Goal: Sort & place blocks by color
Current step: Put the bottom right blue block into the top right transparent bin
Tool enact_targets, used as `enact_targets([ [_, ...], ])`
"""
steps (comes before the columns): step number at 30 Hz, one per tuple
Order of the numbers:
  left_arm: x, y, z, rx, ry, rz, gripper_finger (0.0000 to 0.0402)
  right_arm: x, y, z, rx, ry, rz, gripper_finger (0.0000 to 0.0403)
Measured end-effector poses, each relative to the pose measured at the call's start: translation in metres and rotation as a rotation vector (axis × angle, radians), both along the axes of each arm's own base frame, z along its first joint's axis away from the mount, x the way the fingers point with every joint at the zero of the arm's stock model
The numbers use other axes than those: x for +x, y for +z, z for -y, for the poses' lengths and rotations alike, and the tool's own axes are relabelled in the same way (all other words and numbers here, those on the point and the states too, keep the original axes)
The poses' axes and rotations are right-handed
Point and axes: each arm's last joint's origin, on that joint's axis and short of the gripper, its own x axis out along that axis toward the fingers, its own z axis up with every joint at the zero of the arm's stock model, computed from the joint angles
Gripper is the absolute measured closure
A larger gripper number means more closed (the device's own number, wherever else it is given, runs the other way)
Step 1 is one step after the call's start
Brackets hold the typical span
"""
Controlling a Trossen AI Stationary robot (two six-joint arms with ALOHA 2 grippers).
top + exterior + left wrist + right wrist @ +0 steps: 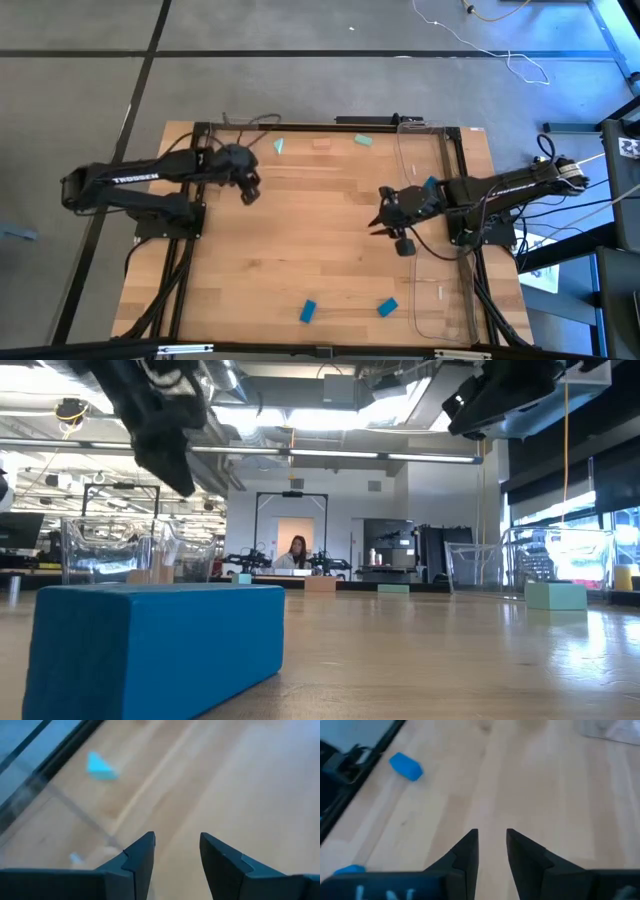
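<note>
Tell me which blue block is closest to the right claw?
The small blue block beside the right arm, just behind the right gripper. The other two blue blocks lie apart at the table's opposite edge.

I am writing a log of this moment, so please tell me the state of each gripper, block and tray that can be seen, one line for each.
Left gripper: open, empty, above the table.
Right gripper: open, empty, above the table.
Two blue blocks: lying loose at the near edge, apart.
Mint wedge: lying loose at the far edge.
Mint block: lying loose at the far edge.
Tan block: lying loose between them.
Clear tray: on the table's right side; contents unclear.
</note>
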Motion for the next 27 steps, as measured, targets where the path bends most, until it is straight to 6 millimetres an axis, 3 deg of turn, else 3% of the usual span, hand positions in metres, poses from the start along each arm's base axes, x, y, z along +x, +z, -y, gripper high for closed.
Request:
enact_targets([
  [6,0.006,0.002,0.038,-0.044,-0.219,0.029,0.0253,0.001,-0.010,-0.010,-0.080,0.044,-0.059,0.0302],
  [11,0.008,0.002,0.062,-0.072,-0.252,0.052,0.0253,0.003,-0.019,-0.006,-0.137,-0.228,-0.104,0.0302],
  [14,0.008,0.003,0.074,-0.081,-0.270,0.065,0.0253,0.004,-0.020,-0.005,-0.115,-0.276,-0.109,0.0304],
  [22,0.003,0.003,0.099,-0.072,-0.314,0.087,0.0253,0.004,-0.020,-0.005,-0.083,-0.308,-0.111,0.0363],
  [27,0.000,0.003,0.110,-0.073,-0.329,0.100,0.0253,0.004,-0.020,-0.006,-0.052,-0.317,-0.116,0.0376],
])
